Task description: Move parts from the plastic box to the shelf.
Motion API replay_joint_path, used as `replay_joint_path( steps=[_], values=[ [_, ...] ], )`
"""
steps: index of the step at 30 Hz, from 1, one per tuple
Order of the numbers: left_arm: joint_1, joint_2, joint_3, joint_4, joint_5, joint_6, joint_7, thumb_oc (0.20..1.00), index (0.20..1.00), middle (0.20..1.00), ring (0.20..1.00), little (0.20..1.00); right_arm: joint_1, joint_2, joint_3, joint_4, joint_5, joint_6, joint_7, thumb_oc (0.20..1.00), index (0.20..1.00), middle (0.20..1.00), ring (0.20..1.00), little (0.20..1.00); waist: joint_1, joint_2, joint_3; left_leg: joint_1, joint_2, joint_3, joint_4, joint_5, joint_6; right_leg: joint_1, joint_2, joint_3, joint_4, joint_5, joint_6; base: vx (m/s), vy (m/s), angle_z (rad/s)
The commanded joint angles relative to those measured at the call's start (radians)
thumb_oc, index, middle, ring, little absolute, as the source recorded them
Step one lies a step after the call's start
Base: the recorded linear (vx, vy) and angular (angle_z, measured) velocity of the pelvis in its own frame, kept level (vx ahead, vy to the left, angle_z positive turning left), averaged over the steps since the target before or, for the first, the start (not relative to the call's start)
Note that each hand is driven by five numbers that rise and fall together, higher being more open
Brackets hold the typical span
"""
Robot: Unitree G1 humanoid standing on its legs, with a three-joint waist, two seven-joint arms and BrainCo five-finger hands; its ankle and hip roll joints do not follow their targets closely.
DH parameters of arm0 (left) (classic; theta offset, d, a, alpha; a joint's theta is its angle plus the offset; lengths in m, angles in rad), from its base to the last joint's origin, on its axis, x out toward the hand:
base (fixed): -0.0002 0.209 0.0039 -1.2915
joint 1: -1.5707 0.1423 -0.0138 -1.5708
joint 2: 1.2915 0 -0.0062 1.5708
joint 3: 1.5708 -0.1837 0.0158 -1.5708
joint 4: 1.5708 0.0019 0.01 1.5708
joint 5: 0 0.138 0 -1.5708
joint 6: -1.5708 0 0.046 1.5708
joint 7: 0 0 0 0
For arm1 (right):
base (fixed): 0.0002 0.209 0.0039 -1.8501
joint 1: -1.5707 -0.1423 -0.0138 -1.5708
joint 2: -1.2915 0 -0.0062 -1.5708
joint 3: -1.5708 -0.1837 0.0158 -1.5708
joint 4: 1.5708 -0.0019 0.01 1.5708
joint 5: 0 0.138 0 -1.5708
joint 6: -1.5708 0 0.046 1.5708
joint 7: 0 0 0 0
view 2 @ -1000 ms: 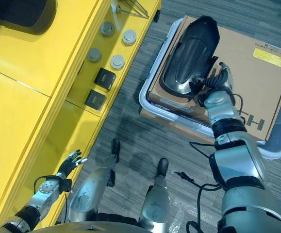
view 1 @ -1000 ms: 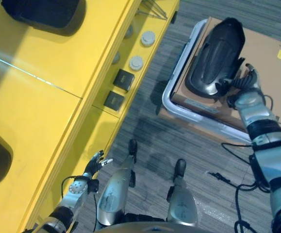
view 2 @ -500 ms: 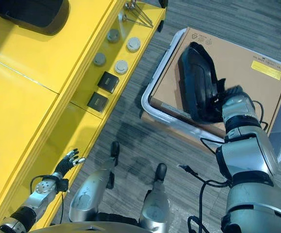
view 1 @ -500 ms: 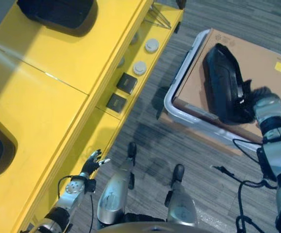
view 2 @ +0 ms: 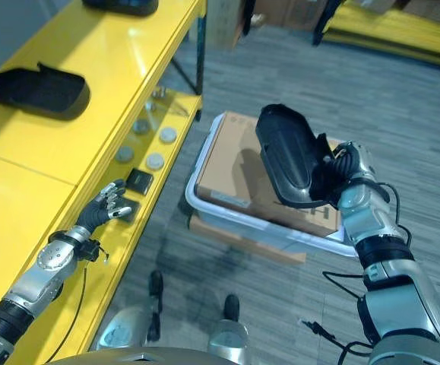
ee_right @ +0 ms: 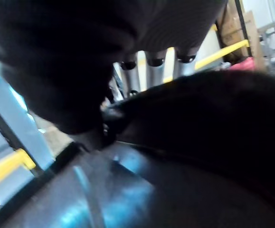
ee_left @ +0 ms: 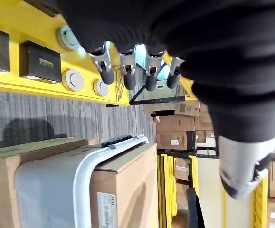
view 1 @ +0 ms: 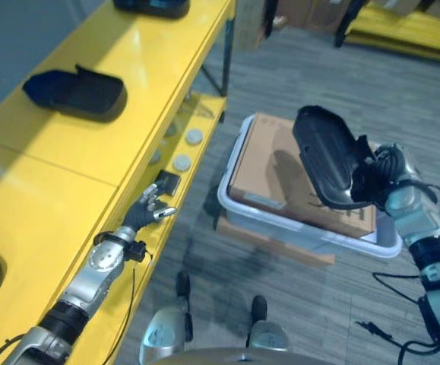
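Note:
My right hand (view 1: 389,176) is shut on a long black curved part (view 1: 323,156), holding it tilted in the air above the plastic box (view 1: 279,227). In the right wrist view the dark part (ee_right: 203,123) lies against my fingers (ee_right: 152,66). The pale box holds a brown carton (view 2: 231,173). The yellow shelf (view 1: 132,80) runs along the left, with a similar black part (view 2: 36,88) lying on its top and another (view 2: 121,5) further back. My left hand (view 2: 107,204) hangs open beside the shelf's lower level.
The lower level carries small black boxes (ee_left: 40,61) and round grey discs (view 1: 182,162). Flat cardboard (view 1: 269,245) sticks out under the plastic box. Another yellow rack (view 1: 409,23) and stacked cartons (view 1: 303,11) stand at the far end of the grey floor.
The camera has tilted up, showing more of the room. My right hand has lifted the black part off the carton into the air. My left hand has risen beside the lower level.

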Motion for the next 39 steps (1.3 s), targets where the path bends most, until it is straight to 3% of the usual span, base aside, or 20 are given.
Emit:
replay_joint_path(
  steps=[1, 3, 4, 5, 9, 14, 23, 29, 33, 39],
  values=[
    [-0.059, -0.053, -0.015, 0.004, -0.078, 0.065, -0.061, 1.000, 1.000, 1.000, 1.000, 1.000, -0.045, -0.077, 0.024, -0.027, -0.100, -0.062, -0.089, 0.200, 0.200, 0.200, 0.200, 0.200, 0.021, -0.004, -0.064, 0.113, 0.022, 0.008, -0.002, -0.133, -0.012, -0.041, 0.031, -0.033, 0.001, 0.037, -0.039, 0.01, -0.048, -0.07],
    [-0.100, -0.088, -0.025, -0.016, -0.181, 0.164, -0.109, 1.000, 1.000, 1.000, 1.000, 1.000, -0.032, -0.075, 0.021, -0.089, -0.176, -0.096, -0.137, 0.200, 0.200, 0.200, 0.200, 0.200, 0.002, -0.012, -0.092, 0.129, 0.026, 0.017, -0.002, -0.140, -0.010, -0.029, 0.038, -0.019, 0.001, 0.032, -0.037, -0.01, -0.050, -0.10],
    [-0.104, -0.091, -0.027, -0.017, -0.185, 0.171, -0.110, 1.000, 1.000, 1.000, 1.000, 1.000, -0.031, -0.076, 0.019, -0.096, -0.182, -0.097, -0.135, 0.200, 0.200, 0.200, 0.200, 0.200, 0.001, -0.012, -0.093, 0.130, 0.026, 0.018, -0.002, -0.140, -0.010, -0.028, 0.039, -0.018, 0.001, 0.031, -0.037, -0.02, -0.034, -0.15],
    [-0.123, -0.106, -0.036, -0.021, -0.218, 0.220, -0.124, 1.000, 1.000, 1.000, 1.000, 1.000, -0.032, -0.079, 0.018, -0.119, -0.192, -0.107, -0.142, 0.200, 0.200, 0.200, 0.200, 0.200, -0.006, -0.015, -0.103, 0.135, 0.026, 0.021, -0.002, -0.142, -0.009, -0.024, 0.042, -0.012, 0.001, 0.030, -0.036, -0.02, -0.028, -0.19],
    [-0.193, -0.184, -0.062, 0.007, -0.402, 0.366, -0.081, 1.000, 1.000, 1.000, 1.000, 1.000, -0.046, -0.076, 0.037, -0.204, -0.274, -0.169, -0.220, 0.200, 0.200, 0.200, 0.200, 0.200, -0.039, -0.024, -0.134, 0.162, 0.027, 0.038, -0.002, -0.156, -0.003, -0.007, 0.051, 0.008, 0.001, 0.021, -0.036, -0.03, -0.020, -0.11],
    [-0.254, -0.264, -0.070, 0.047, -0.463, 0.426, -0.041, 1.000, 1.000, 1.000, 1.000, 1.000, -0.069, -0.074, 0.031, -0.312, -0.306, -0.208, -0.280, 0.200, 0.200, 0.200, 0.200, 0.200, -0.072, -0.030, -0.158, 0.182, 0.027, 0.057, -0.002, -0.172, 0.001, 0.006, 0.059, 0.031, 0.001, 0.010, -0.034, -0.03, -0.004, -0.12],
    [-0.353, -0.312, -0.066, 0.057, -0.472, 0.398, -0.039, 1.000, 1.000, 1.000, 1.000, 1.000, -0.093, -0.039, 0.012, -0.410, -0.297, -0.235, -0.349, 0.200, 0.200, 0.200, 0.200, 0.200, -0.098, -0.029, -0.173, 0.199, 0.027, 0.072, -0.002, -0.188, 0.005, 0.014, 0.064, 0.050, 0.001, 0.000, -0.029, -0.02, 0.003, -0.03],
    [-0.391, -0.318, -0.069, 0.010, -0.537, 0.357, -0.070, 1.000, 1.000, 1.000, 1.000, 1.000, -0.099, -0.009, 0.019, -0.441, -0.281, -0.239, -0.334, 0.200, 0.200, 0.200, 0.200, 0.200, -0.101, -0.027, -0.175, 0.204, 0.025, 0.071, -0.002, -0.194, 0.006, 0.017, 0.063, 0.054, 0.001, -0.002, -0.027, -0.01, 0.000, -0.03],
    [-0.411, -0.323, -0.090, -0.051, -0.479, 0.309, -0.068, 1.000, 1.000, 1.000, 1.000, 1.000, -0.124, 0.034, 0.057, -0.422, -0.268, -0.254, -0.341, 0.200, 0.200, 0.200, 0.200, 0.200, -0.097, -0.024, -0.173, 0.204, 0.024, 0.067, -0.002, -0.195, 0.006, 0.016, 0.064, 0.057, 0.001, 0.000, -0.029, 0.00, 0.000, 0.00],
    [-0.437, -0.328, -0.121, -0.067, -0.458, 0.308, -0.059, 1.000, 1.000, 1.000, 1.000, 1.000, -0.173, 0.090, 0.108, -0.410, -0.238, -0.264, -0.351, 0.200, 0.200, 0.200, 0.200, 0.200, -0.093, -0.023, -0.174, 0.205, 0.024, 0.064, -0.002, -0.197, 0.007, 0.015, 0.065, 0.061, 0.001, 0.001, -0.029, 0.00, 0.000, 0.00]
  ],
)
